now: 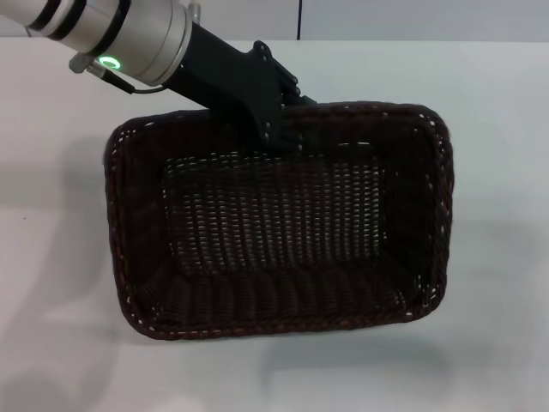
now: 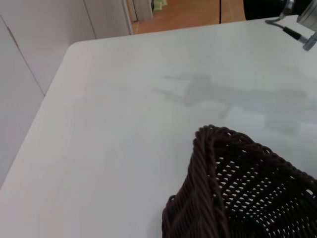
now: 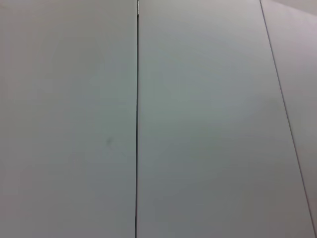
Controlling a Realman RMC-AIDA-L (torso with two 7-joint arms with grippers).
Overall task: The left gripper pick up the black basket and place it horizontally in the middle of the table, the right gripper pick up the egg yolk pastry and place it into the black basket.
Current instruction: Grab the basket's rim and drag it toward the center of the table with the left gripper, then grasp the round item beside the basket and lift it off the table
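Note:
The black basket (image 1: 274, 223), a large dark woven rectangle, fills the middle of the head view with its long side lying left to right and its inside empty. My left gripper (image 1: 279, 137) reaches in from the upper left on a silver-grey arm and is shut on the basket's far rim. The basket's shadow falls offset on the white table (image 1: 497, 129), so it seems to hang a little above it. One basket corner shows in the left wrist view (image 2: 237, 193). The egg yolk pastry is out of view, and my right gripper shows only in part.
The left wrist view shows bare table (image 2: 124, 124) running to a rounded corner, with white panels beside it and orange floor beyond. A dark part of my right gripper with a cable (image 2: 297, 22) sits at the far edge. The right wrist view shows only white panels with seams (image 3: 136, 119).

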